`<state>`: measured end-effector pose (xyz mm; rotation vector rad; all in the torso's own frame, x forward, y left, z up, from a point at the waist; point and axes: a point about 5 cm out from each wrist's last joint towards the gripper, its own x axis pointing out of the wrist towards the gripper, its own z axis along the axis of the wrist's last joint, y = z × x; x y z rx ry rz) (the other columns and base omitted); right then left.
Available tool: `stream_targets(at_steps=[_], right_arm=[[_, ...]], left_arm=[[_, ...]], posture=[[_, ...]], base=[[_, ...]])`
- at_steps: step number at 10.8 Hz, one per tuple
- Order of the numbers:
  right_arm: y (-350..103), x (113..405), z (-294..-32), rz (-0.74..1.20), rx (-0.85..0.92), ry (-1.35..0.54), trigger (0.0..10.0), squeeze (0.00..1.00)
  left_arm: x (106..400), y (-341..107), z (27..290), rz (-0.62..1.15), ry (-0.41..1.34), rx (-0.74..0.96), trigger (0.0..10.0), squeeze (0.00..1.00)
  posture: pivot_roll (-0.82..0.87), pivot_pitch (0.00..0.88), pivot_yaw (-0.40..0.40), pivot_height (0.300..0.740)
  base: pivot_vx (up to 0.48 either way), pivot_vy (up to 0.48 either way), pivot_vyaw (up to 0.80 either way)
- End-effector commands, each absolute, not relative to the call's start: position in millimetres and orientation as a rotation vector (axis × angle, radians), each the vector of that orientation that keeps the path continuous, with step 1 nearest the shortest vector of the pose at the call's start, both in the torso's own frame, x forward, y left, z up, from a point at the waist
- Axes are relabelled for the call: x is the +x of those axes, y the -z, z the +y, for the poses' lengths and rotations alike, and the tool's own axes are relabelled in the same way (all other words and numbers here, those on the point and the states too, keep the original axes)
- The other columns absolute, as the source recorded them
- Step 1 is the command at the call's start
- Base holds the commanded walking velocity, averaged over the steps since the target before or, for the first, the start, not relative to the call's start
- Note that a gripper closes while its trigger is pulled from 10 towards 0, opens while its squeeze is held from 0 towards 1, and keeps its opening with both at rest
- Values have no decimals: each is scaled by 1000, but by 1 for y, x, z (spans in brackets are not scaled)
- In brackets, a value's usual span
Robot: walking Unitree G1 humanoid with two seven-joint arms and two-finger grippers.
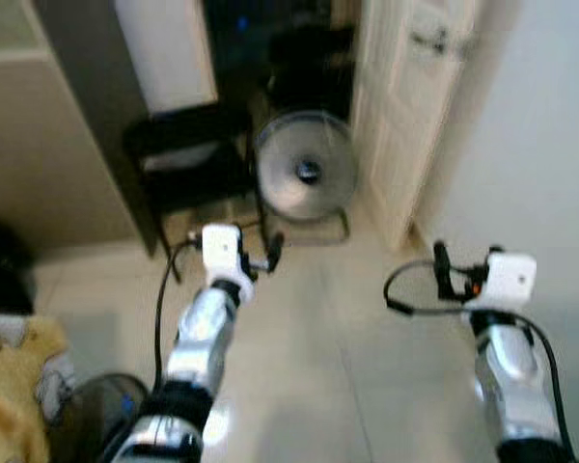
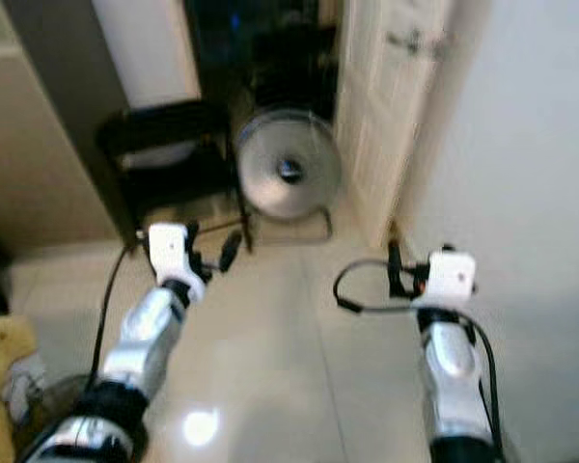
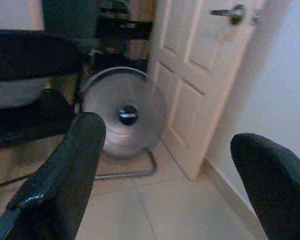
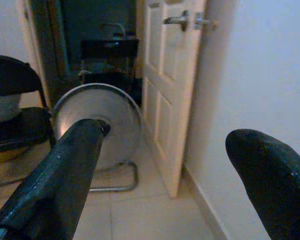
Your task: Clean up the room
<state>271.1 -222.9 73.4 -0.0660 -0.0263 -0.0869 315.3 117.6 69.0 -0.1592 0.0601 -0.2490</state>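
A round silver floor fan (image 1: 305,177) stands on the pale tiled floor (image 1: 338,367) in a doorway, tilted back on its wire stand, just beside the white panelled door (image 3: 200,80) that hangs open to its right. To the fan's left, close by, is a black folding chair (image 1: 188,159) with something pale lying on its seat. Behind both, the room past the doorway is dark, with another black folding chair dimly visible.

Both arms are raised in front of the robot over bare floor, well short of the fan. The left gripper (image 1: 270,253) points toward the fan, its jaws spread wide with nothing between them; the right gripper (image 1: 442,270) is up near the white wall (image 1: 531,145), jaws equally wide and holding nothing.

At the robot's far left, a yellow patterned cloth (image 1: 14,386) lies beside a dark wire guard (image 1: 96,405) low on the floor. The head views are blurred.
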Motion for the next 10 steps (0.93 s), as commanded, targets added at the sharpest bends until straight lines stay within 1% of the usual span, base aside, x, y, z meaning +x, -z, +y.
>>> stream_targets(at_steps=[1,8,10], right_arm=[[-77,274,-218,-42,-55,78,10000,0],[-79,278,-222,-39,-62,88,10000,0],[-81,277,-227,-50,-56,108,10000,0]], left_arm=[[317,-70,123,55,236,-156,10000,0],[317,-71,114,47,261,-164,10000,0],[319,-74,118,31,248,-164,10000,0]], posture=[[-155,0,36,740],[-162,0,29,740],[-157,0,31,740]], base=[[480,0,0],[480,0,0],[480,0,0]])
